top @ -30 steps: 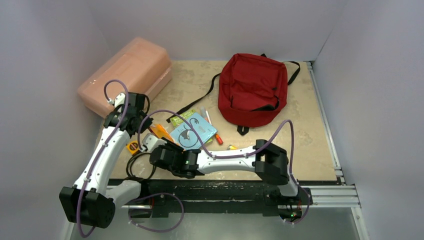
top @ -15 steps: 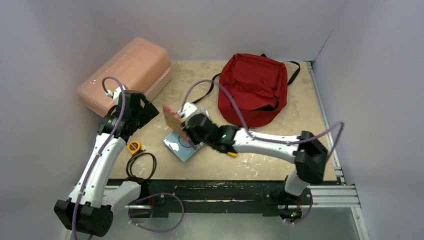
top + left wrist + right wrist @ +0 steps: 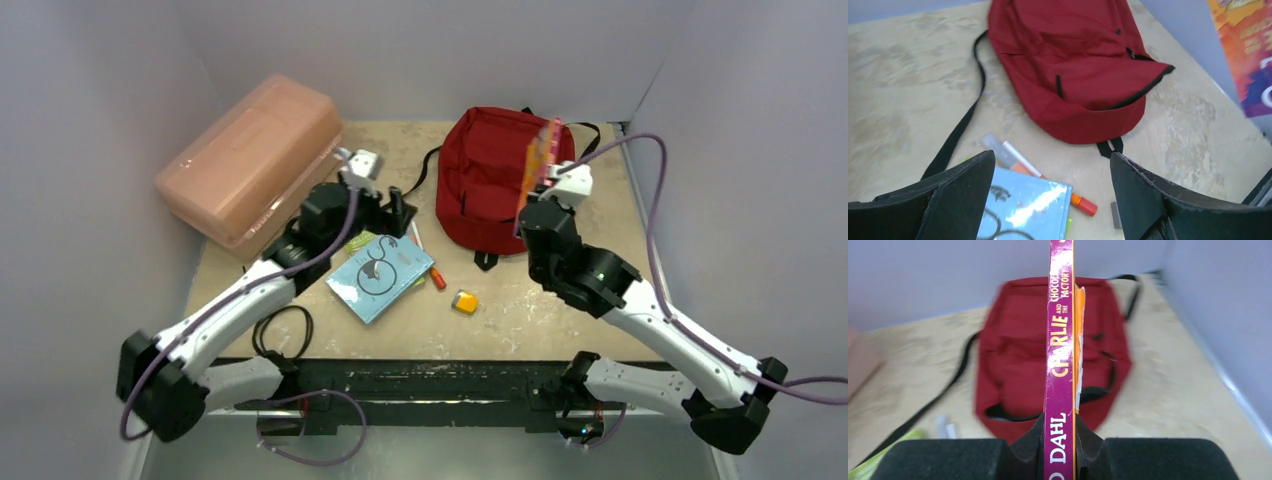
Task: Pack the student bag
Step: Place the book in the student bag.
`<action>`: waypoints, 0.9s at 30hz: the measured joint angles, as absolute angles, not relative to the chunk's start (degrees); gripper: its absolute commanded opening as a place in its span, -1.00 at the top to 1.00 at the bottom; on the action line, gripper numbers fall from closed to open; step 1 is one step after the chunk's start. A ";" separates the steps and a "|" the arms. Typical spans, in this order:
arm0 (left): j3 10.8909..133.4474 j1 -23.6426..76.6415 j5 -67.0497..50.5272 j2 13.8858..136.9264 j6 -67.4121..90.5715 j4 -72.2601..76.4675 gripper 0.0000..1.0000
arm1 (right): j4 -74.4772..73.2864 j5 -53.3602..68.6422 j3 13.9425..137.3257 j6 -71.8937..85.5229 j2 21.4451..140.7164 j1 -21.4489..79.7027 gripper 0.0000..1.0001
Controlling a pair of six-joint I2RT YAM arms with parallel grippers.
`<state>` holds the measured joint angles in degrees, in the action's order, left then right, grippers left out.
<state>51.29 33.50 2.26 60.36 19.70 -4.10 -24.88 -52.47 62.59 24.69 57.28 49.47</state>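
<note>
Packing was judged barely begun: a paperback (image 3: 1060,340) was pinched by the right gripper (image 3: 1060,437) jaws near the student bag (image 3: 500,180), the left gripper (image 3: 1050,172) jaws spread, a notebook (image 3: 380,277) unpacked.

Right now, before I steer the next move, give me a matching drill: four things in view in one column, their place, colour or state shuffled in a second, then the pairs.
1. book
2. bag
3. box
4. notebook

a. pink, far left by the wall
b. flat on the table, next to the marker
c. gripped upright in the right pincer
d. red, lying at the far side

Pairs: 1-c, 2-d, 3-a, 4-b
</note>
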 measured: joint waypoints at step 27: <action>103.61 51.44 -14.09 126.23 -7.75 4.12 -0.46 | -50.78 -67.44 58.35 39.22 25.21 48.36 1.00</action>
